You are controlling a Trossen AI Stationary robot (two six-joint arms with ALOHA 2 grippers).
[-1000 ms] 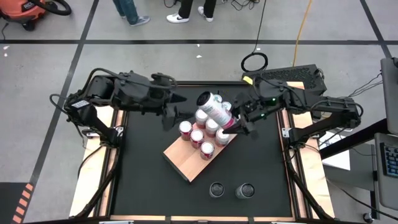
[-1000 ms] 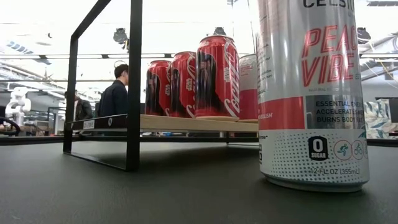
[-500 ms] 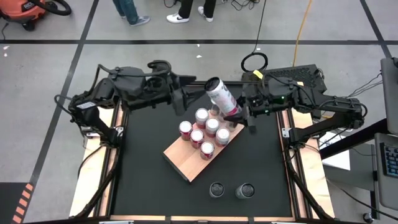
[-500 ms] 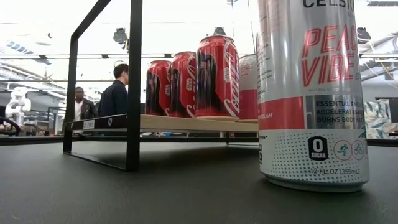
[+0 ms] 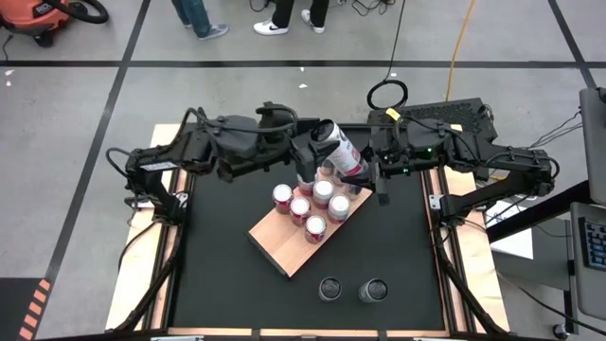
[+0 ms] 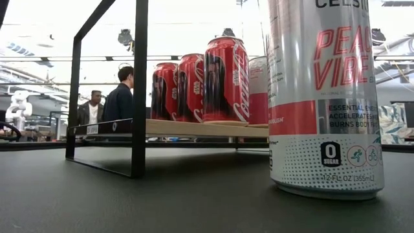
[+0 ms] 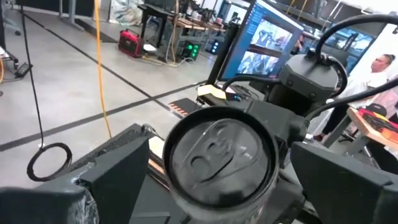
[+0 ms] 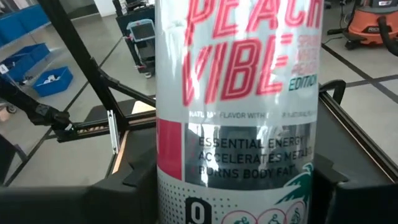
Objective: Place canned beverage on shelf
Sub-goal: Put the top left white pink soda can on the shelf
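Gripping the tall white-and-pink aluminium can low on its body, the right gripper tilts it above the light-brown wooden shelf board's far end, top leaning toward the left gripper, presumably for a handover. That claw, jaws wide, has moved in beside the can's top; earlier it hung farther back.

Glossy metal cans (printed labels); shelf light matt wood; tabletop matt black.
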